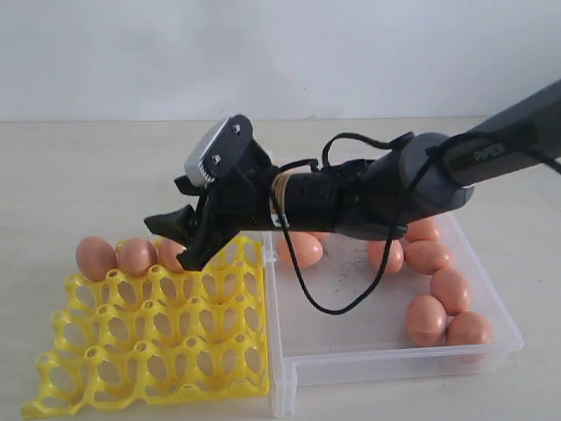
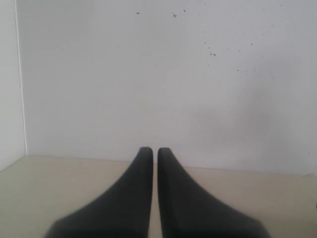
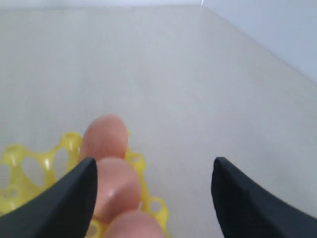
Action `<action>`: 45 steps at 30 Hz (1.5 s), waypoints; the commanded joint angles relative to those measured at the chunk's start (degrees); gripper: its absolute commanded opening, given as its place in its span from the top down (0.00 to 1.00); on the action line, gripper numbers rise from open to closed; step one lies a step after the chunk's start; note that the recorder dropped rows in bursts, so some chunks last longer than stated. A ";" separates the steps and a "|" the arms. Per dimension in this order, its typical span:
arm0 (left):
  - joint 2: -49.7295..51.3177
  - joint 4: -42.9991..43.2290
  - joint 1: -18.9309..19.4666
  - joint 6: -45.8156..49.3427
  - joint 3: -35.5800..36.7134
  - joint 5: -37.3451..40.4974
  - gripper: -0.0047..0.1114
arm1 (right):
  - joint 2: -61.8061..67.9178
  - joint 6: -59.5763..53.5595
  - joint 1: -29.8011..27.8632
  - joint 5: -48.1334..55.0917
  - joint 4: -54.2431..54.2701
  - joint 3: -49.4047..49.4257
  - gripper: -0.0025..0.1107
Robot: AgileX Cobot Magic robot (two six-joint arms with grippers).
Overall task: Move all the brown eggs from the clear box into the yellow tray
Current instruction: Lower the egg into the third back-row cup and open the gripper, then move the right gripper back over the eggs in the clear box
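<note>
Brown eggs (image 1: 133, 256) sit in the yellow tray (image 1: 175, 346), so the spread right gripper (image 3: 154, 166) should lift straight, nudging none.

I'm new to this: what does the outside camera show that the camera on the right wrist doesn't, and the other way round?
Only the outside camera: the clear box with loose eggs lying in it, the long dark arm, and the whole yellow tray, mostly unfilled.

Only the right wrist camera: a close look through the right gripper, its jaws wide apart, with bare table showing between them.

Both: that gripper, part of the tray, and the three seated eggs in a row along one tray edge.
</note>
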 commanded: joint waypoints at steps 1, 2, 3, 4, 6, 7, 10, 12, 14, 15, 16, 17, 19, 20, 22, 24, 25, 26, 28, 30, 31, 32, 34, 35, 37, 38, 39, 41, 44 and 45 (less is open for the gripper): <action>-0.07 -0.27 0.06 0.20 -0.15 -0.32 0.93 | -6.87 13.23 0.04 -0.03 -4.46 -0.01 0.46; -0.07 -0.27 0.06 0.20 -0.15 -0.32 0.93 | -8.07 16.53 0.04 1.00 -6.72 -0.01 0.49; -0.07 -0.27 0.06 0.20 -0.15 -0.32 0.93 | -9.94 21.27 0.04 2.76 -12.43 -0.01 0.56; -0.07 -0.27 0.06 0.20 -0.15 -0.32 0.93 | -11.15 24.03 0.04 5.04 -17.76 -0.01 0.66; -0.07 -0.27 0.06 0.20 -0.15 -0.32 0.93 | -14.02 31.29 0.04 9.34 -35.53 -0.01 0.93; -0.07 -0.27 0.06 0.20 -0.15 -0.32 0.93 | -15.02 36.51 0.04 10.13 -45.45 -0.01 0.97; -0.07 -0.27 0.06 0.20 -0.15 -0.32 0.93 | -18.28 40.90 -0.06 13.18 -48.91 1.79 0.98; -0.07 -0.27 0.06 0.20 -0.15 -0.32 0.93 | -21.75 37.36 0.05 17.35 -48.91 3.69 0.98; -0.07 -0.27 0.06 0.20 -0.15 -0.32 0.93 | -25.07 33.45 0.05 25.12 -48.91 5.28 0.98; -0.07 -0.27 0.06 0.20 -0.15 -0.32 0.93 | -27.24 28.12 0.05 34.75 -48.91 7.15 0.98; -0.07 -0.27 0.06 0.20 -0.15 -0.32 0.93 | -28.16 25.20 0.05 40.47 -48.91 8.24 0.98; -0.07 -0.27 0.06 0.20 -0.15 -0.32 0.93 | -29.19 19.84 0.05 51.25 -48.91 10.63 0.98; -0.07 -0.27 0.06 0.20 -0.15 -0.32 0.93 | -29.06 11.58 0.05 67.04 -48.91 13.91 0.98; -0.07 -0.27 0.06 0.20 -0.15 -0.32 0.93 | -28.92 10.88 0.05 73.12 -48.91 15.30 0.98; -0.07 -0.27 0.06 0.20 -0.15 -0.32 0.93 | -28.92 8.74 -0.05 73.93 -35.43 14.49 0.98; -0.07 -0.27 0.06 0.20 -0.15 -0.32 0.93 | -28.25 -2.76 -0.79 73.56 -13.14 11.30 0.98; -0.07 -0.27 0.06 0.20 -0.15 -0.32 0.93 | -27.88 -10.72 -1.32 74.69 -2.78 9.78 0.98; -0.07 -0.27 0.06 0.20 -0.15 -0.32 0.93 | -26.98 -27.04 -2.68 79.74 16.25 6.78 0.98; -0.07 -0.27 0.06 0.20 -0.15 -0.32 0.93 | -25.59 -43.30 -4.20 87.36 35.32 3.09 0.98; -0.07 -0.27 0.06 0.20 -0.15 -0.32 0.93 | -24.36 -49.67 -5.59 92.97 46.13 0.50 0.98; -0.07 -0.27 0.06 0.20 -0.15 -0.32 0.93 | -24.18 -50.05 -6.18 93.87 49.44 -0.35 0.98; -0.07 -0.27 0.06 0.20 -0.15 -0.32 0.93 | -24.22 -49.49 -6.33 93.52 51.74 -0.89 0.98; -0.07 -0.27 0.06 0.20 -0.15 -0.32 0.93 | -24.22 -47.23 -6.82 92.46 54.55 -1.54 0.94; -0.07 -0.27 0.06 0.20 -0.15 -0.32 0.93 | -24.08 -45.87 -6.76 92.10 55.72 -1.82 0.91; -0.07 -0.27 0.06 0.20 -0.15 -0.32 0.93 | -23.80 -44.05 -6.85 92.44 56.55 -2.16 0.83; -0.07 -0.27 0.06 0.20 -0.15 -0.32 0.93 | -23.51 -42.22 -6.85 92.30 56.55 -2.16 0.78; -0.07 -0.27 0.06 0.20 -0.15 -0.32 0.93 | -23.26 -40.09 -6.85 92.21 56.55 -2.16 0.74; -0.07 -0.27 0.06 0.20 -0.15 -0.32 0.93 | -22.19 -35.21 -7.31 91.99 56.38 -2.16 0.66; -0.07 -0.27 0.06 0.20 -0.15 -0.32 0.93 | -19.77 -33.52 -8.65 92.32 56.13 -2.16 0.60; -0.07 -0.27 0.06 0.20 -0.15 -0.32 0.93 | -18.74 -32.73 -9.12 92.46 56.13 -2.16 0.59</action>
